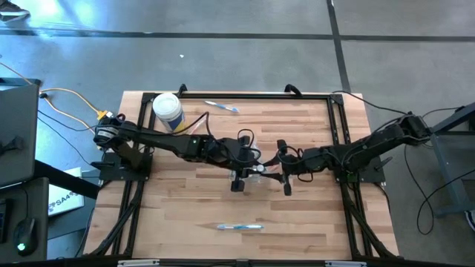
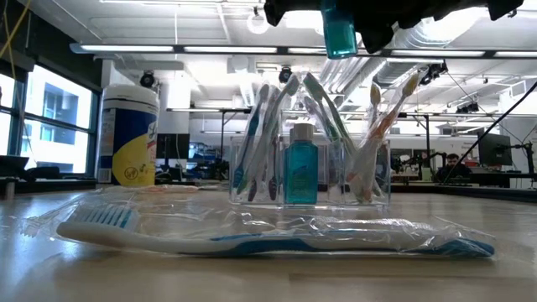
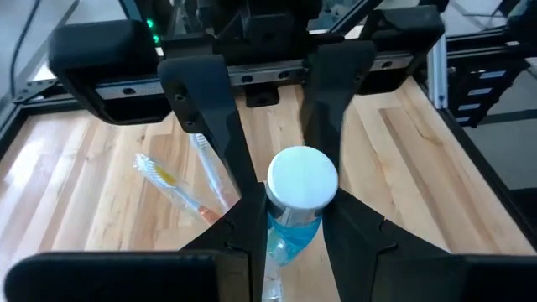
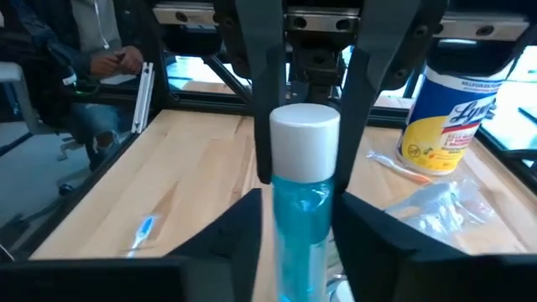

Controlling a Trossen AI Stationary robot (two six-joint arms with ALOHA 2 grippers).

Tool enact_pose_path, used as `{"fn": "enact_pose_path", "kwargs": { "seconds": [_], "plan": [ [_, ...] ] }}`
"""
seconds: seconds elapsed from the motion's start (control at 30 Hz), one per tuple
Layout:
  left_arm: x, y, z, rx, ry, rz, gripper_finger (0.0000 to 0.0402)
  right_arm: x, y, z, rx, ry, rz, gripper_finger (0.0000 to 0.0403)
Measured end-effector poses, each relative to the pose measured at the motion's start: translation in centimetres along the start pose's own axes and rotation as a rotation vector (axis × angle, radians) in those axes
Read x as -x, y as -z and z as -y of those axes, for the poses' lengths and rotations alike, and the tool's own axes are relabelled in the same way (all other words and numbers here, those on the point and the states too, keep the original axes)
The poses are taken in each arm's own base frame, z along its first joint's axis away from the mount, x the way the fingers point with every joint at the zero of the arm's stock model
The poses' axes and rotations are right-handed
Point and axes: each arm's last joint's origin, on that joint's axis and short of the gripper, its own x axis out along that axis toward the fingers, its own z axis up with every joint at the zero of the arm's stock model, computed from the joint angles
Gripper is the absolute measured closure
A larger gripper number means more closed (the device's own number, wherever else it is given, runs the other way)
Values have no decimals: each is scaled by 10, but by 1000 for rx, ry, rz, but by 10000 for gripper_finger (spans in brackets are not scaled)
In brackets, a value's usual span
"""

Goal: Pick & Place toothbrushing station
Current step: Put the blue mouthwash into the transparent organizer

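A small blue bottle with a white cap (image 2: 338,29) hangs high above the table between both grippers; it also shows in the left wrist view (image 3: 300,189) and the right wrist view (image 4: 304,176). My left gripper (image 3: 295,239) and my right gripper (image 4: 302,231) face each other over the table's middle (image 1: 257,169), the left shut on it, the right still closing. Below stands the clear cup (image 2: 369,180) with several pastel toothbrushes (image 2: 260,134) and a second blue bottle (image 2: 299,172), its base on the table. My left gripper has the blue bottle's white cap pinched between its two fingers, coming from the table's left. The bottle is upright and lifted clear. My right gripper is closing on the bottle's body (image 4: 302,226) with its two fingers, coming level from the table's right.
A wrapped blue toothbrush (image 2: 277,239) lies near the front edge (image 1: 239,226). Another toothbrush (image 1: 221,106) lies at the back. A white-lidded canister with a yellow label (image 1: 167,111) stands back left. Wrapped toothbrushes (image 3: 180,189) lie under the arms. A person (image 4: 92,50) sits beyond the table.
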Motion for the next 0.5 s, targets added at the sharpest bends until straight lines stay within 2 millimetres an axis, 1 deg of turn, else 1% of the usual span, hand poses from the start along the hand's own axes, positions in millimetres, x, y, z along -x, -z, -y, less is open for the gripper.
{"fn": "enact_pose_path", "kwargs": {
  "seconds": [0.13, 0.23, 0.3, 0.37, 0.5],
  "plan": [
    [0, -1, 0, -5, 7, 6, 315, 0, 0, 0, 9, -1, -4, 324],
    [0, -1, 0, -7, 5, 6, 315, 0, 1, 0, 20, -1, -6, 348],
    [0, -1, 0, -11, 3, 6, 315, 0, 1, 0, 27, -1, -6, 349],
    [0, -1, 0, -29, 2, 6, 303, 0, 1, 0, 27, 2, -7, 349],
    [0, -3, 0, -63, -1, 29, 246, 0, 1, 0, 26, 7, -16, 344]
  ]
}}
